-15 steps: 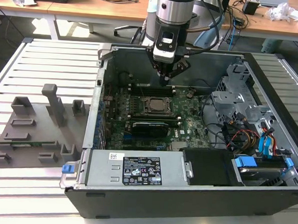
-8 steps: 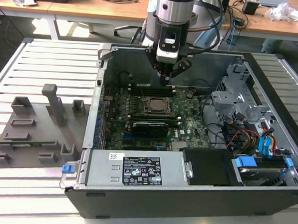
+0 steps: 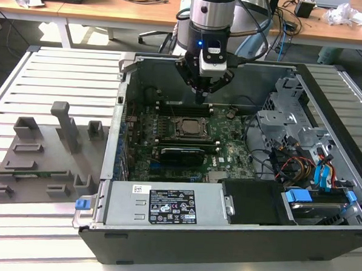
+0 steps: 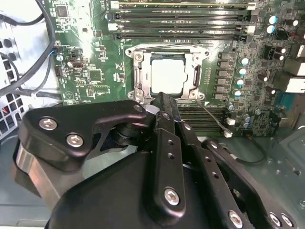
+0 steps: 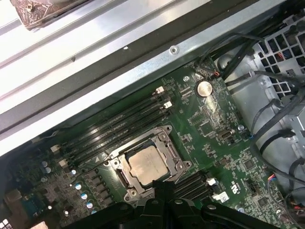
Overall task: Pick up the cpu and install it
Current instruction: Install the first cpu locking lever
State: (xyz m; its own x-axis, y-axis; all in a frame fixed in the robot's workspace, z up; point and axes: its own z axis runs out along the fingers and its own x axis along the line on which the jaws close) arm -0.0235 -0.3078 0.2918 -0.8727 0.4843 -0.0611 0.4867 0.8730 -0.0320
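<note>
Slatted white metal table [image 3: 50,74] carries the work, with wooden desks [image 3: 114,13] behind it. On the table lies an open dark-grey metal computer case [image 3: 224,242], its side off. The silver and black robot arm [image 3: 213,16] comes down into the case from above. A green motherboard [image 3: 232,147] covers the case floor. On the exterior view's left, beside the case, sits a grey moulded parts tray [image 3: 40,158] with upright holders.

The black gripper [image 3: 200,99] hangs over the motherboard, its fingers drawn together to a point and grasping nothing; in the second wrist view its tip [image 4: 162,98] lies at the edge of the square dark socket frame with metal bracket [image 4: 138,76]. The cpu [image 3: 188,127], a small flat square chip with a silvery-grey top, sits inside that frame, apart from the gripper, as both wrist views show [image 4: 169,75] [image 5: 145,164].
</note>
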